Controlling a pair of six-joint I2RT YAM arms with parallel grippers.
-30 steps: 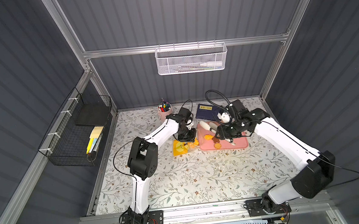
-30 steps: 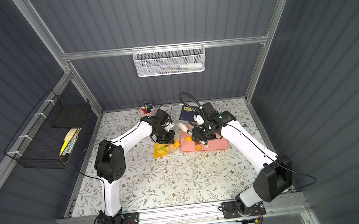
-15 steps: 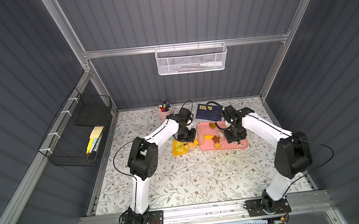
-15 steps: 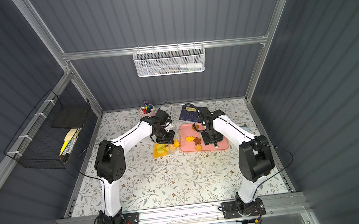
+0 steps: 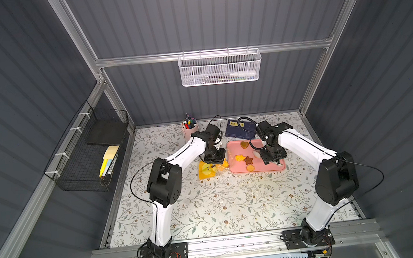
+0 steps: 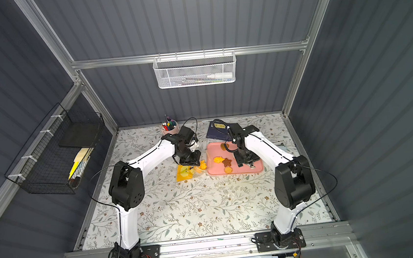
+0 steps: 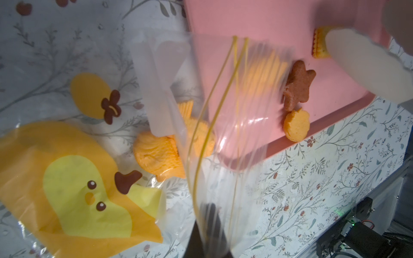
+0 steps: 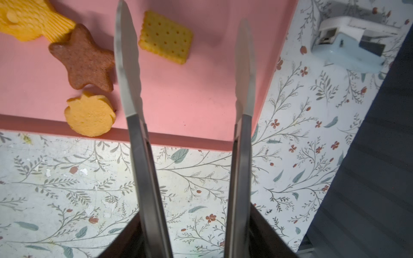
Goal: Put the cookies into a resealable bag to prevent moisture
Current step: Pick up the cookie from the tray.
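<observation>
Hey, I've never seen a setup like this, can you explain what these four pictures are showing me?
This is a robot: two white arms bolted to the near edge of a flower-patterned table. Two pictures look down from overhead and show almost the same scene; the other two come from a camera on each arm's wrist. On the table sits a pink tray with cookies, among them a brown star and a square cracker. Beside it lies a clear resealable bag with orange cookies showing inside. The left gripper is shut on the bag's mouth. The right gripper holds metal tongs, spread open and empty over the tray.
</observation>
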